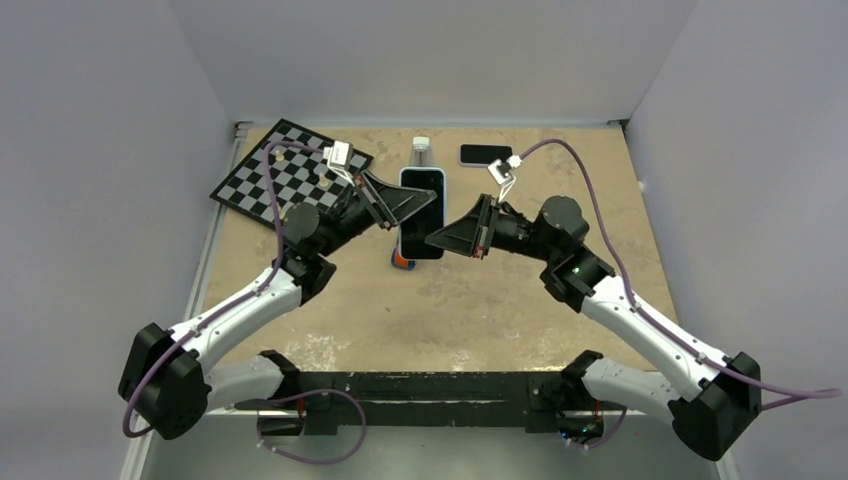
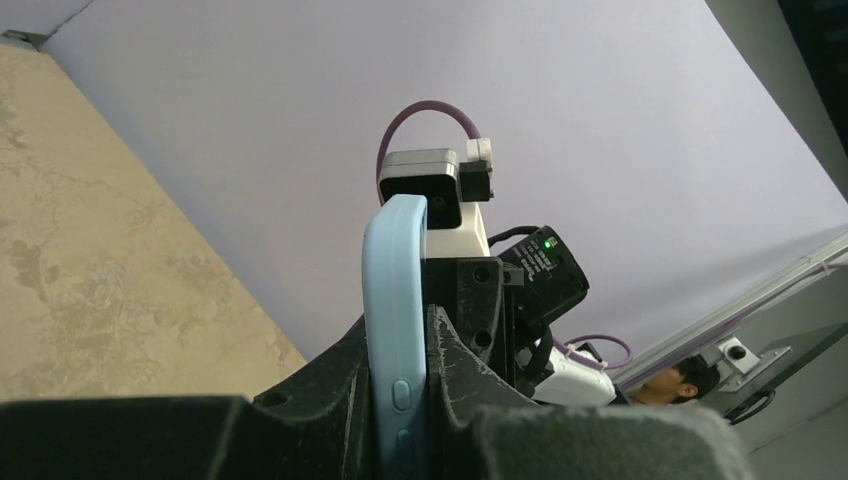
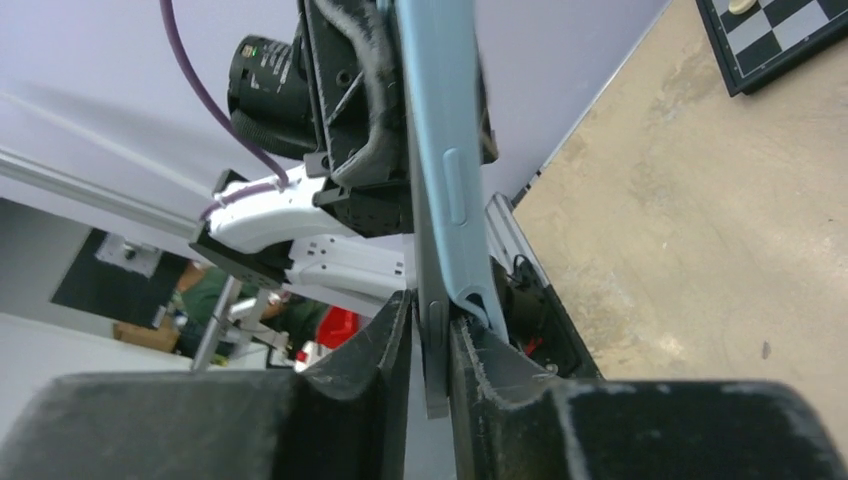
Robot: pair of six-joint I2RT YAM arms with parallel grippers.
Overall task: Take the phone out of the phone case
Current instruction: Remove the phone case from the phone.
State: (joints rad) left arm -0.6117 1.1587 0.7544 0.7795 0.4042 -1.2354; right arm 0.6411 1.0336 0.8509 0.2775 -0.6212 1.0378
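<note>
Above the middle of the table point(image 1: 480, 310), your two grippers meet from either side on the light blue phone case point(image 2: 395, 270). It is held clear of the surface, with the dark screen of the phone point(image 1: 415, 242) facing the overhead camera. Your left gripper point(image 2: 397, 335) is clamped tight across the case's side edge, beside its buttons. Your right gripper point(image 3: 432, 325) is pinched narrow on the phone itself, a thin grey slab whose corner stands out of the case. The blue lip curls away just beside one finger point(image 3: 500, 370).

Each wrist sits close behind the other's grip and fills much of both wrist views. Under the held phone, a small orange-and-blue object point(image 1: 400, 261) lies on the table, partly hidden. Beyond it sit a small bottle point(image 1: 421, 152) and, to its right, a second dark phone point(image 1: 486, 154) lying flat. A chessboard point(image 1: 285, 180) lies at the far left, with your left wrist's cable crossing over it in the overhead view.
</note>
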